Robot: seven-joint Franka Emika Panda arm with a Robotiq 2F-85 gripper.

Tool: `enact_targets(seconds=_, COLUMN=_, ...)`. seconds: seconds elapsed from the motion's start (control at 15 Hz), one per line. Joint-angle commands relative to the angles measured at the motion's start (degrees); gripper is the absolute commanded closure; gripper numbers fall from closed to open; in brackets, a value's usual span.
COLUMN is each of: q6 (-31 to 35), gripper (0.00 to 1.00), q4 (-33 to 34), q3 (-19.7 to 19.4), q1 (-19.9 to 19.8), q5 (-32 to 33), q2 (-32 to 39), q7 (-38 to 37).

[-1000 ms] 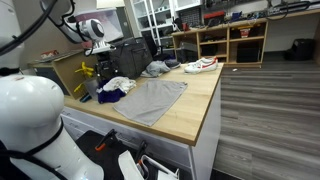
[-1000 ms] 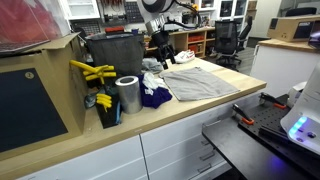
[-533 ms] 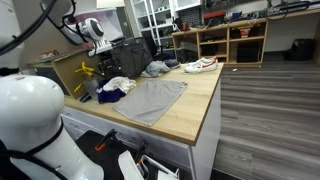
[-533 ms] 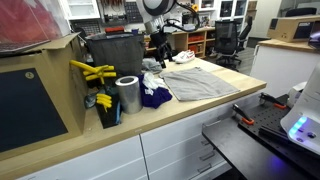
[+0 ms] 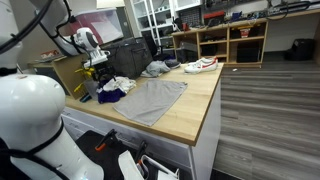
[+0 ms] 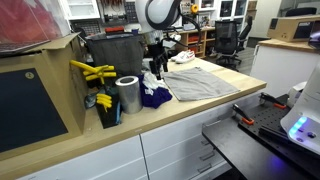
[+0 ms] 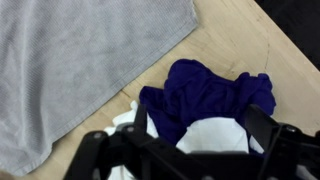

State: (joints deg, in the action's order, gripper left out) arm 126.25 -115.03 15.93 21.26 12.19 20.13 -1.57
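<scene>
Wooden worktop (image 7: 240, 40): the gripper (image 7: 193, 128), spread wide, hovers over a blue cloth (image 7: 205, 88) at its twelve o'clock, grey towel (image 7: 80, 60) at ten o'clock.

In an exterior view the gripper (image 5: 98, 72) hangs over the back corner of the wooden table (image 5: 195, 105), just above a small pile of clothes (image 5: 115, 88) in white and dark blue. At this size it is hard to tell whether the fingers touch the pile. Just beside the pile, a grey cloth (image 5: 150, 100) lies spread flat on the table. A dark bin (image 5: 128, 55) stands behind the gripper, with yellow tools (image 5: 85, 72) near it. Farther along the table, a crumpled grey garment (image 5: 157, 69) and a white shoe (image 5: 203, 65) lie close together. Wooden shelves (image 5: 230, 40) stand beyond.
</scene>
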Motion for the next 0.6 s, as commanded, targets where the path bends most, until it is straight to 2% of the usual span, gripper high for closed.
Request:
enact_targets(seconds=0.0, q6=3.09, gripper=0.0, q4=-8.51, q3=-0.37, q1=0.37, q5=1.35, q2=-4.65, q7=-1.51)
enact_targets(seconds=0.27, q6=3.12, gripper=0.0, q4=-13.31, q3=-0.69, q1=0.39, q5=2.74, q2=-5.01, q7=-1.89)
enact_targets(seconds=0.53, q6=2.17, gripper=0.0, q4=-15.02, q3=-1.05, q1=0.88, q5=5.63, q2=-3.84, q7=-3.07)
